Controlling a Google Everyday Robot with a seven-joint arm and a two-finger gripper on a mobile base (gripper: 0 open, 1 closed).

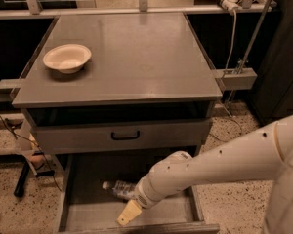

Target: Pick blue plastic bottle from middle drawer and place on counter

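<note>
Camera view, looking down on a grey cabinet from the front.

Item 1 — counter [136, 57]: flat grey top, thick front edge. It carries one cream bowl [67, 58], upright, toward 10 o'clock on the surface.

Item 2: closed drawer front [122, 136] with a black handle, directly under the counter.

Item 3: middle drawer [88, 212], pulled out below that front, with a grey floor and low side walls.

Item 4: blue plastic bottle [118, 188], lying on its side on the drawer floor, left of centre. The white cap points to 9 o'clock; the other end is hidden behind the robot's wrist.

Item 5: white robot arm [219, 162], entering from 3 o'clock and sloping down into the drawer toward 8 o'clock.

Item 6 — gripper [130, 211]: a tan tip inside the drawer, just at 5 o'clock of the bottle and near the drawer's front edge. It is open; whether it is touching the bottle cannot be told.

Item 7: speckled terrazzo floor [234, 204] around the cabinet.
</note>
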